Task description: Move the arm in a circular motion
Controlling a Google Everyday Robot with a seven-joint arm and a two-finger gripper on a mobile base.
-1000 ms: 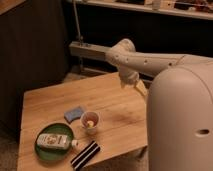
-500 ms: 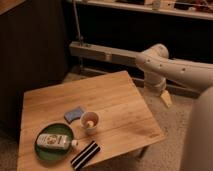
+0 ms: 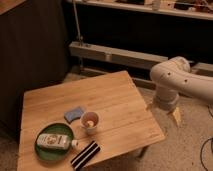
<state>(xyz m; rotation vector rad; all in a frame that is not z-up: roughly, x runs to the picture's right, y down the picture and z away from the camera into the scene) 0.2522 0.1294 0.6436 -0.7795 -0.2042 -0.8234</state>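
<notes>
My off-white arm [image 3: 175,80] of thick rounded segments reaches in from the right edge and bends down beside the right side of the wooden table [image 3: 115,100]. It ends in a pale yellowish gripper [image 3: 175,116] that hangs over the floor, just off the table's right edge.
On the table's front left stand a green plate [image 3: 42,150] holding a white bottle [image 3: 54,141], a blue sponge [image 3: 74,114], a white cup [image 3: 90,121] and a black-and-white striped bar [image 3: 85,155]. A grey rail [image 3: 115,56] and a dark wall run behind.
The arm has swung from over the table's far right corner to the right, off the table. It now hangs beside the table's right edge.
</notes>
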